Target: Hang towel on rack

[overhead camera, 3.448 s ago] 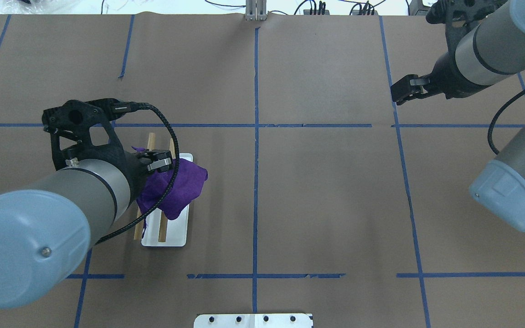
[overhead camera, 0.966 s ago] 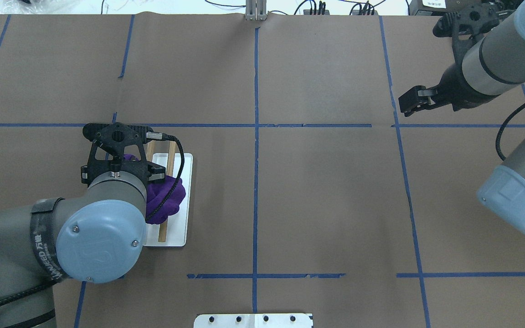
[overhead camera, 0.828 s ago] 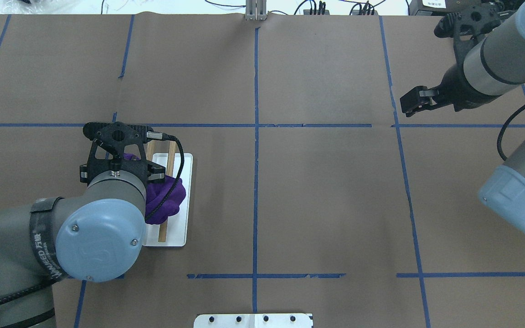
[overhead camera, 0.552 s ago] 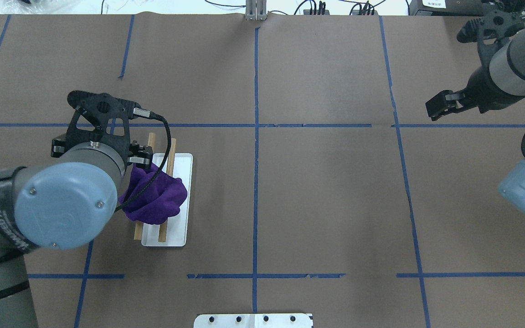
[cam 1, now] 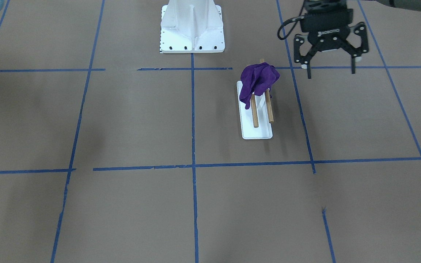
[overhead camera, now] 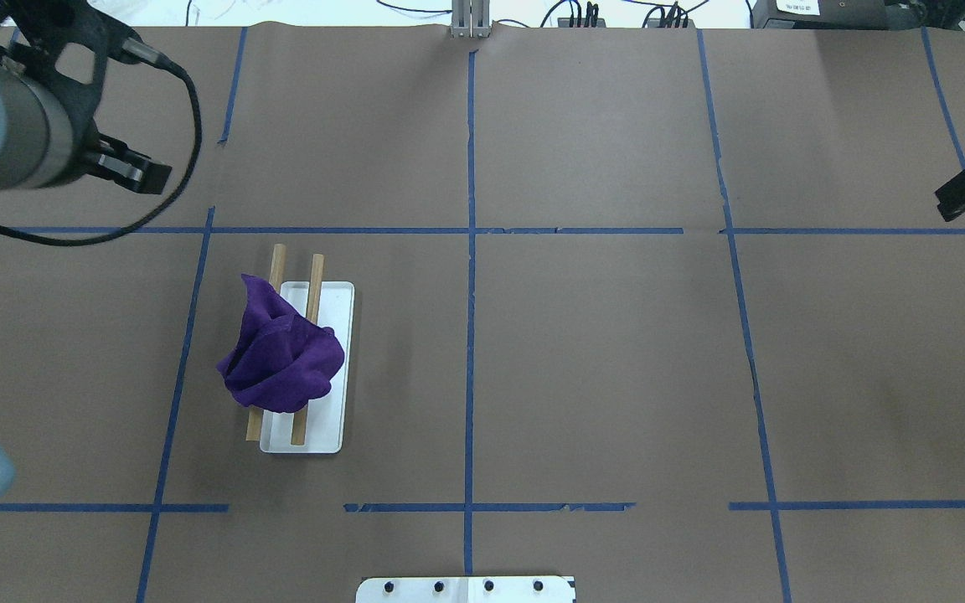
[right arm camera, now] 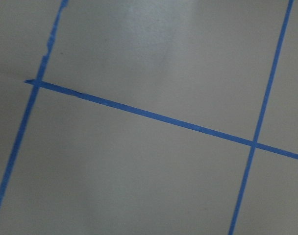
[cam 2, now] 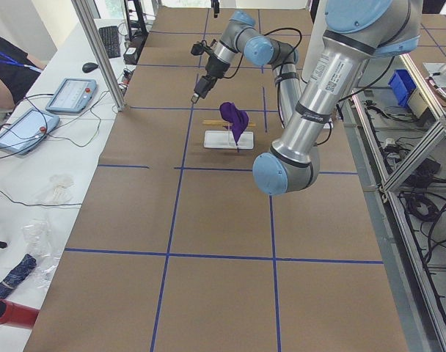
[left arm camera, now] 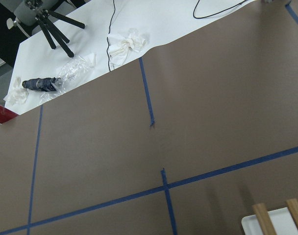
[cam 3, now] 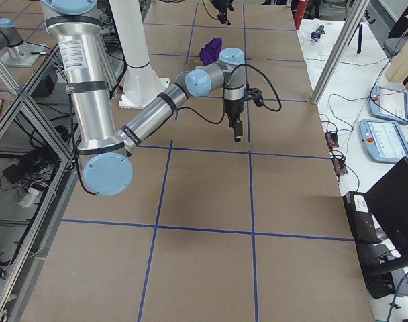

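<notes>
Purple towel [overhead camera: 281,368] — bunched — over rack [overhead camera: 333,423] rods.

The towel [overhead camera: 281,368] is soft purple cloth, matt and napped, lying in crumpled folds. The rack [overhead camera: 336,419] has smooth, light-brown rods [overhead camera: 313,276] of bare wood over a white base with a faint sheen, likely plastic. The table [overhead camera: 600,360] is covered in matt brown paper, slightly creased, crossed by strips of blue tape [overhead camera: 470,335] with torn, ragged edges in places. The left gripper [cam 1: 331,73] looks like matt black plastic or metal. The left arm [cam 2: 333,81] is satin grey metal with glossy pale-blue caps. The pedestal [cam 1: 192,33] is smooth white-painted metal.
</notes>
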Controlling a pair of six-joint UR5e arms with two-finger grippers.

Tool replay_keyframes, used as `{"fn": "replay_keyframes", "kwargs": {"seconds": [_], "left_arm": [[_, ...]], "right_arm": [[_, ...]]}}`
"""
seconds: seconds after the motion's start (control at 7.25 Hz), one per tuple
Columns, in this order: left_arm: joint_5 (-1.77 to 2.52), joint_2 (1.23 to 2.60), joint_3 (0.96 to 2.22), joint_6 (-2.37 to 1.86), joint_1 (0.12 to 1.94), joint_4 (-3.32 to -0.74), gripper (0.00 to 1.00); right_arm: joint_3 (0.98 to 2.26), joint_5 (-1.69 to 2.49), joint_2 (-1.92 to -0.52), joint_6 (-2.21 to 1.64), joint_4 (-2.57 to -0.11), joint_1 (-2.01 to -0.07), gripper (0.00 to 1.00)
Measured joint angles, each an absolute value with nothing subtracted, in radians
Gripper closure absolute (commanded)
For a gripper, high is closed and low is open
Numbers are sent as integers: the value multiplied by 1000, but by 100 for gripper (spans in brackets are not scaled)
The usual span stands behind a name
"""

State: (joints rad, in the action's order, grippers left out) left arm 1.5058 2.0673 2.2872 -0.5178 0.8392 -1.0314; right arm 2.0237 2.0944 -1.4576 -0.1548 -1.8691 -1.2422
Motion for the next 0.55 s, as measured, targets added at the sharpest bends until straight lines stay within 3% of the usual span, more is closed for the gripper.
{"fn": "replay_keyframes", "kwargs": {"seconds": [0.55], "left_arm": [[1962,1983,1958,-74,1275,-1249,0]], "right_arm": [[1786,2292,-1548,116,-1760,-1518,0]]}}
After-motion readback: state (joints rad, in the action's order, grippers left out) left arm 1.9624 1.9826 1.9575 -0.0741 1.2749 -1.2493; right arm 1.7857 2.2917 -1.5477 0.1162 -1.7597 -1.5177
